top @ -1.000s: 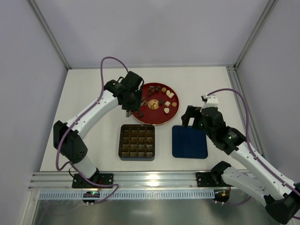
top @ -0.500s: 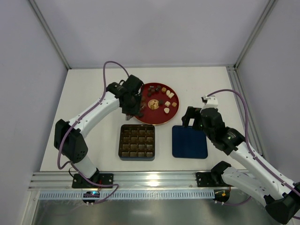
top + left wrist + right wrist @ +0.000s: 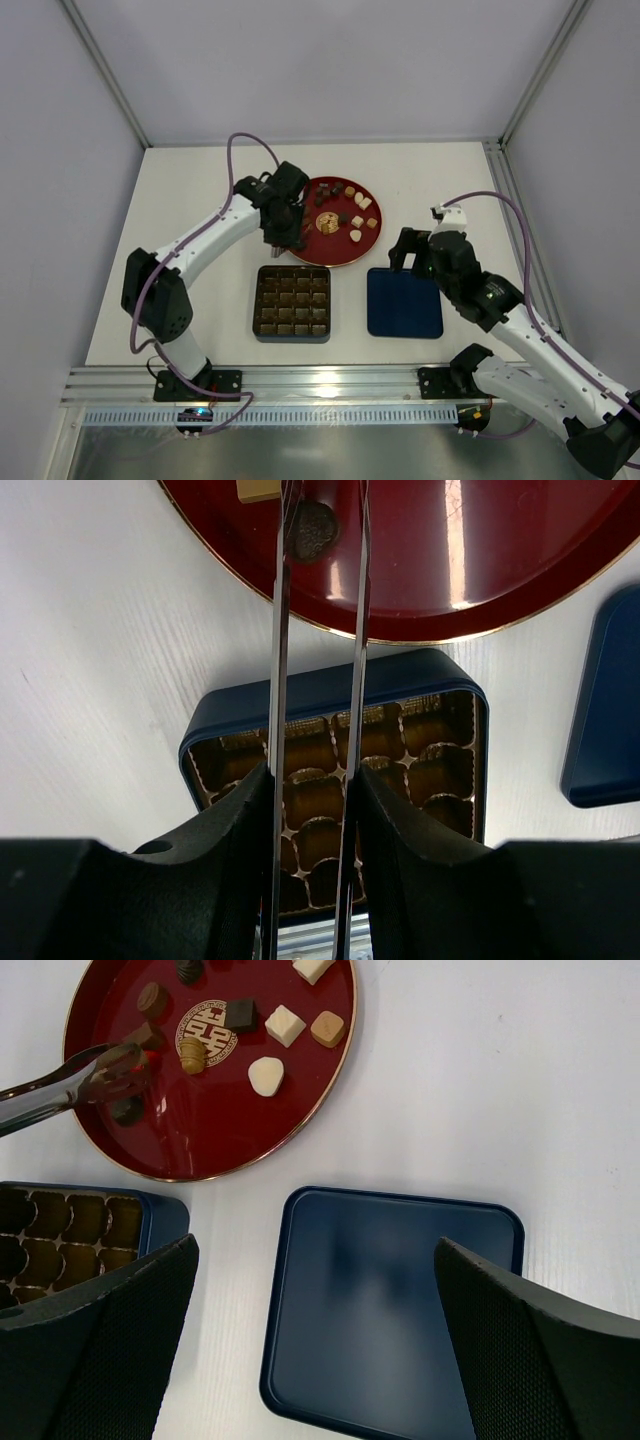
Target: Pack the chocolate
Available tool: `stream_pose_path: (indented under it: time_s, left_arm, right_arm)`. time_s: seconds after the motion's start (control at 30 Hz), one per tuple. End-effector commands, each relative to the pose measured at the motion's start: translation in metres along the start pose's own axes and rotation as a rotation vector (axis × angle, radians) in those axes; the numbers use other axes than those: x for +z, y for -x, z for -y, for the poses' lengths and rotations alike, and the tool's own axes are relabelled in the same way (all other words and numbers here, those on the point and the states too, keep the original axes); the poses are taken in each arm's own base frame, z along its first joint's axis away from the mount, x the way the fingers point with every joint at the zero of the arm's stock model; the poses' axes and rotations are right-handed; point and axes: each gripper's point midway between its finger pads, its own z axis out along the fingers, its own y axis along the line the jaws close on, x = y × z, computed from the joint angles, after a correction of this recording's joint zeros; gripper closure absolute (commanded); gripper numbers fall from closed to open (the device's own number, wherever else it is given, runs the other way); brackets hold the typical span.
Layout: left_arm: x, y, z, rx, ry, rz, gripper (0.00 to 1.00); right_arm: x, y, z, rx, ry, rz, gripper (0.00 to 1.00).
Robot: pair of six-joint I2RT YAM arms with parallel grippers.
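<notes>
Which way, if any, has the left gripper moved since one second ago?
Yes. In the top view the left gripper has lowered a little, staying over the red plate's left rim.

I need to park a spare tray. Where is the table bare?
Bare: the table's far strip behind the red plate, and its far right corner beyond the lid. Crowded: the middle, with plate, box and lid close together.
</notes>
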Motion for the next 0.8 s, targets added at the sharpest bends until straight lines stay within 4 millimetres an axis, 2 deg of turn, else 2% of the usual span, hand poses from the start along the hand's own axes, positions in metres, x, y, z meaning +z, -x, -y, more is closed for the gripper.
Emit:
stream_pose_path:
  time_s: [0.0, 0.4, 0.77]
  left_arm:
    - [-0.003, 0.020, 0.005, 0.013, -0.009, 0.058, 0.62]
    - [0.007, 0.026, 0.007, 0.027, 0.010, 0.048, 0.63]
    - [0.005, 0.026, 0.008, 0.034, 0.003, 0.038, 0.67]
  right_arm:
    - [-0.003, 0.007, 0.002, 0.013, -0.011, 0.038, 0.00]
    - [-0.003, 0.006, 0.004, 0.010, -0.019, 0.042, 0.00]
    - [-0.002, 0.006, 0.005, 0.009, -0.023, 0.041, 0.00]
